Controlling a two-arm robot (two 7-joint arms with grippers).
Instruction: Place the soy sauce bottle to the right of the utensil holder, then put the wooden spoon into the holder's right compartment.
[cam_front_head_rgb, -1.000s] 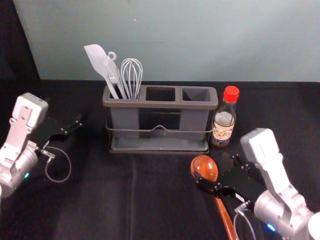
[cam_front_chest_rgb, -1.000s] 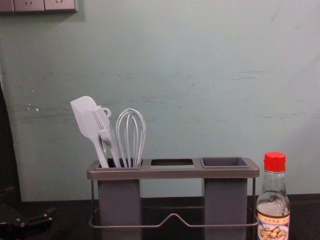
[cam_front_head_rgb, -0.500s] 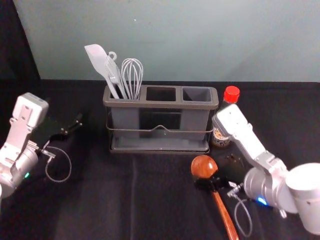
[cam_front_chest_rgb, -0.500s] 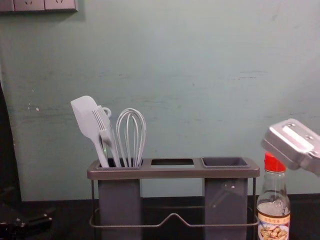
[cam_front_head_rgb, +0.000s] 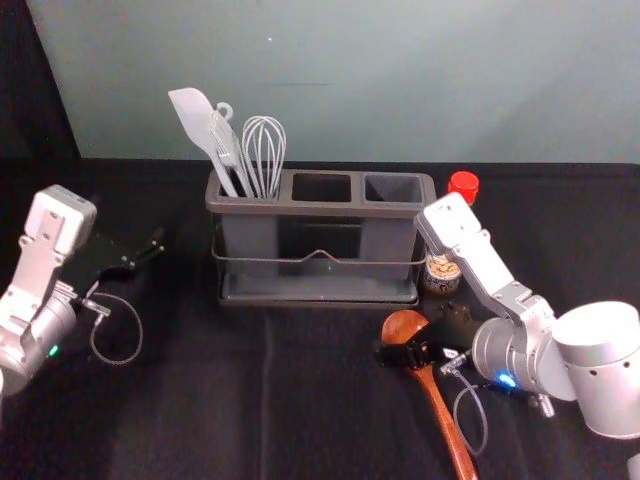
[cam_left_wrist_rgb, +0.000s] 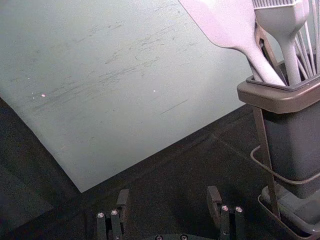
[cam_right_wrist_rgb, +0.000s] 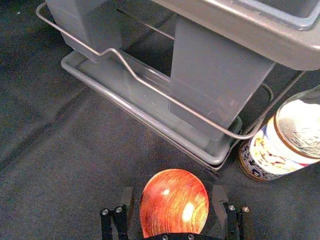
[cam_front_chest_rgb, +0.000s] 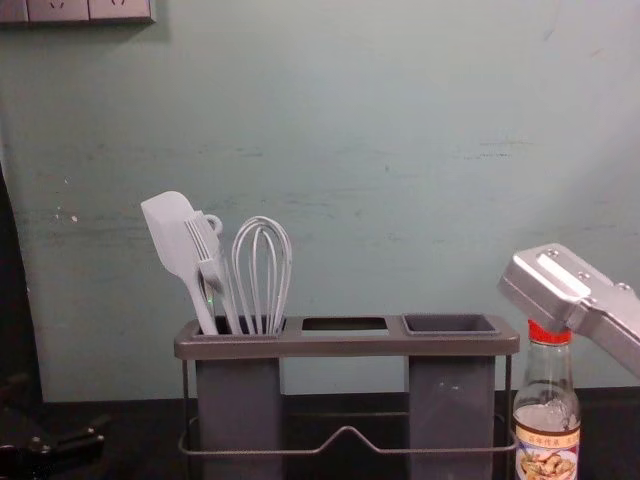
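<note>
Wooden spoon (cam_front_head_rgb: 403, 325) lies on our counter (cam_front_head_rgb: 200, 410), lower right in the head view; our right gripper (cam_front_head_rgb: 415, 337) has its jaws spread either side of the bowl. The soy sauce bottle (cam_front_head_rgb: 463, 184) stands just right of the utensil holder (cam_front_head_rgb: 320, 209). Our left gripper (cam_front_head_rgb: 130, 218), jaws spread, is at left.

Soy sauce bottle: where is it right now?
In the head view, the soy sauce bottle stands just right of the utensil holder, partly covered by the right arm, and farther back than the wooden spoon.
</note>
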